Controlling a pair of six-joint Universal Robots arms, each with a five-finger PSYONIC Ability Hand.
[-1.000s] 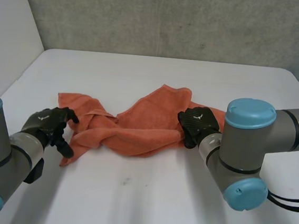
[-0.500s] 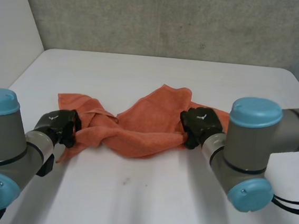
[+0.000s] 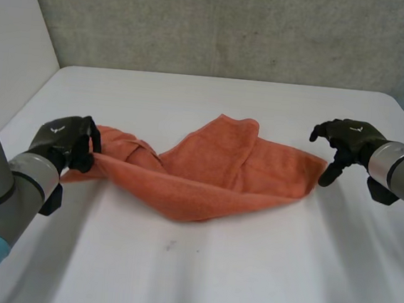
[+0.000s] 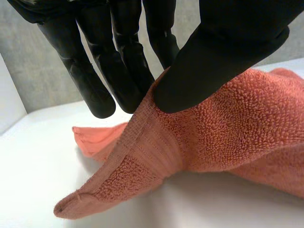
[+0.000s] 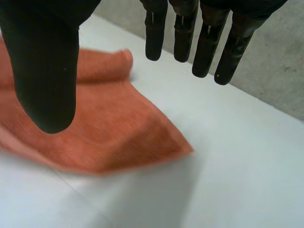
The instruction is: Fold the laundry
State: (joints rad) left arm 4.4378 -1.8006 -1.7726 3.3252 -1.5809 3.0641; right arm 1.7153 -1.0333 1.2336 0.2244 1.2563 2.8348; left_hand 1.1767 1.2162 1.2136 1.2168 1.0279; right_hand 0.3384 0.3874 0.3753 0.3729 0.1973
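An orange towel lies rumpled across the middle of the white table, stretched from side to side. My left hand is shut on the towel's left end; in the left wrist view the thumb pinches the hemmed edge of the towel against the fingers. My right hand hovers open just past the towel's right corner, holding nothing. In the right wrist view its fingers are spread above the table, with the towel's corner lying flat below the thumb.
A grey concrete wall runs behind the table's far edge. A white panel stands at the left. Bare table lies in front of the towel and to the right of it.
The left hand closed on the towel's left end and lifted it slightly. The right hand let go of the towel's right side, opened and moved off to the right. The towel is now stretched wider.
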